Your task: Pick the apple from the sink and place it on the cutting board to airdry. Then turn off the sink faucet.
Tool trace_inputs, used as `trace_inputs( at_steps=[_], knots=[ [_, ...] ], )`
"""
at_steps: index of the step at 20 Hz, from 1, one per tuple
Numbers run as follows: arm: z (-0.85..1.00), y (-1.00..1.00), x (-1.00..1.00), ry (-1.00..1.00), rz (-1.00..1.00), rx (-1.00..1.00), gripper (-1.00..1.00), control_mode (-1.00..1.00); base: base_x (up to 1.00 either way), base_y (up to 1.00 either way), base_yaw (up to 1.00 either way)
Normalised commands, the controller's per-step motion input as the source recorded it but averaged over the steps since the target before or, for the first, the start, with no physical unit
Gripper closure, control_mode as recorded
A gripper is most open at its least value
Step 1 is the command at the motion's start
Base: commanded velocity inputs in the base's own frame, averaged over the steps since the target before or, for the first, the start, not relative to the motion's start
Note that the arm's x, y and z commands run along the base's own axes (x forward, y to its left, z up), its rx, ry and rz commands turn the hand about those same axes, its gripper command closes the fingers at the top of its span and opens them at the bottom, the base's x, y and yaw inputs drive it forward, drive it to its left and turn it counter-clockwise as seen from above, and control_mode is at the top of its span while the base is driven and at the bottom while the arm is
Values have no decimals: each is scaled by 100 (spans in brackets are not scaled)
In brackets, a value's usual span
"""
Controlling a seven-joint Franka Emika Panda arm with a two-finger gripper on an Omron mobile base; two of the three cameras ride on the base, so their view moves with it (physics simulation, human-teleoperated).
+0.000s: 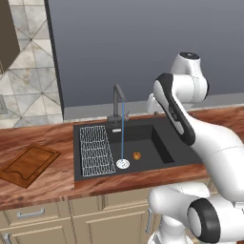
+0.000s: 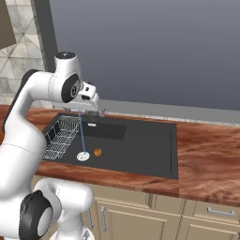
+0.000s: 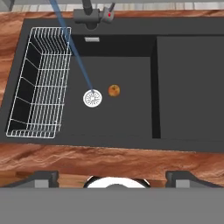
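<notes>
Lying in the sink point(image 3: 183, 87): one apple point(image 3: 114, 90), beside one drain strainer point(image 3: 92, 98); hand point(image 3: 112, 177) fingers apart, empty.

Our arm point(image 2: 28, 112) arches up with the elbow raised, wrist bent downward; our pincer point(image 3: 112, 177) points down, its jaws spread wide and empty.

Brightness: you get even, soft, bright light in all three views.
Shadows: faint; the sink point(image 3: 183, 87) bowl's walls read only a shade darker than its floor.
Glare: mild sheen on the counter point(image 2: 206, 154).
Sharpness: slightly soft throughout; the apple point(image 3: 114, 90) looks blurry.
Distortion: edges look straight to you.
</notes>
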Motion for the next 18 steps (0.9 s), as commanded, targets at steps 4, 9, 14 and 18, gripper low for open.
trace_inputs(
  at_steps=[4, 9, 14, 18],
  knots=[
    [-40, 28, 2, -9, 0, -6, -100, -100, 0, 0, 0],
    [-44, 4, 3, -1, 0, 0, -100, -100, 0, 0, 0],
    [-30, 3, 18, 0, 1, 0, -100, -100, 0, 0, 0],
    [-14, 0, 22, 0, 1, 0, -100, -100, 0, 0, 0]
  ],
)
